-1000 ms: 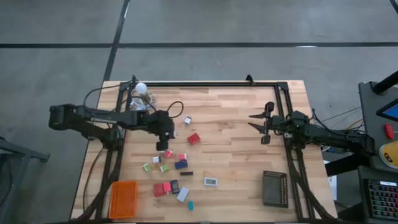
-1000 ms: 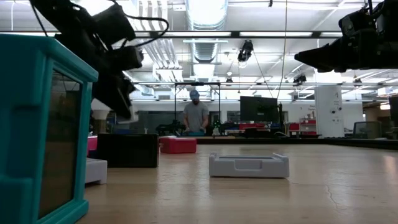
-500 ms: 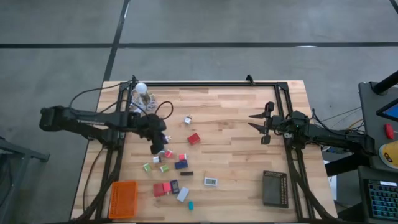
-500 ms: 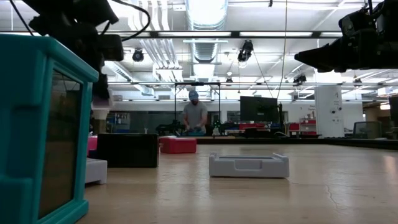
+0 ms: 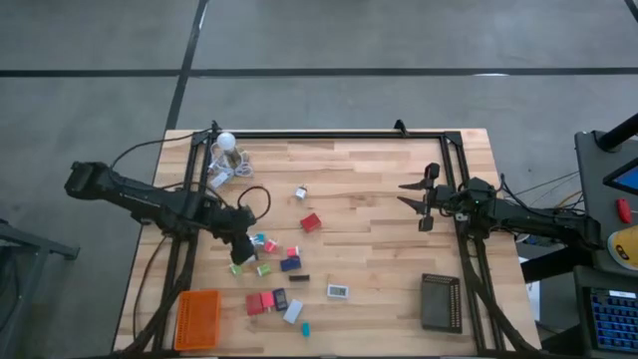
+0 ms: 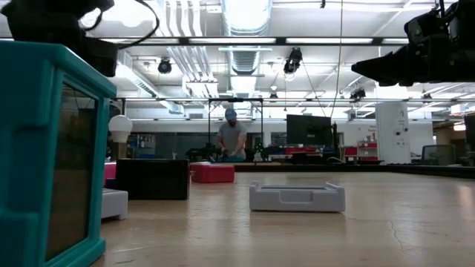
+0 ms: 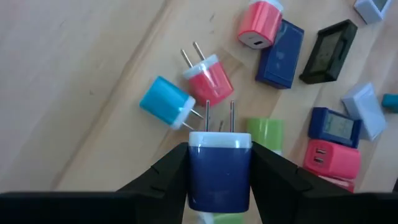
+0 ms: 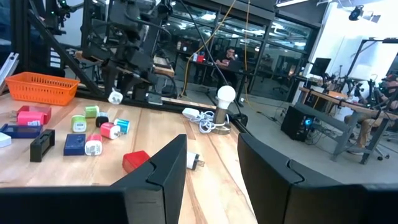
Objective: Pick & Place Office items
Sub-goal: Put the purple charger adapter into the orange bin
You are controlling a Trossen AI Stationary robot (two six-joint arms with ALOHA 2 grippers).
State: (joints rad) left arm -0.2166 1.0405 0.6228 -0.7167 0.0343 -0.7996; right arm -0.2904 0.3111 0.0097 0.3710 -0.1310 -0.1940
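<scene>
The office items point(image 5: 274, 269) are small chargers and blocks in red, pink, green, teal, navy, white and black, scattered over the table's left-centre. My left gripper point(image 5: 239, 249) hovers at the left edge of that cluster, shut on a navy charger point(image 7: 219, 171). In the left wrist view a teal plug point(image 7: 163, 104), a red plug point(image 7: 210, 81) and a green one point(image 7: 266, 134) lie just past it. My right gripper point(image 5: 403, 194) waits open above the table's right half, touching nothing. In the low view a teal piece point(image 6: 44, 148) fills the left foreground. My left gripper pinches the navy charger's body point(image 7: 219, 180) between its two fingers, one on each side face. The white end with the two prongs point(image 7: 219, 115) points away from the gripper. The fingers come from above, slanting down. The charger appears lifted, with the green plug showing beneath it.
An orange ribbed tray point(image 5: 196, 319) sits at the near left corner and a black ribbed tray point(image 5: 441, 301) at the near right. A white bulb with coiled cord point(image 5: 227, 148) stands at the far left. Bare wood lies between the cluster and my right gripper. A person stands in the room beyond.
My left gripper has moved toward the table's near edge and a little to the left, from beside the far part of the cluster to its left edge. In the low view the arm has drawn away to the left, uncovering the white bulb.
</scene>
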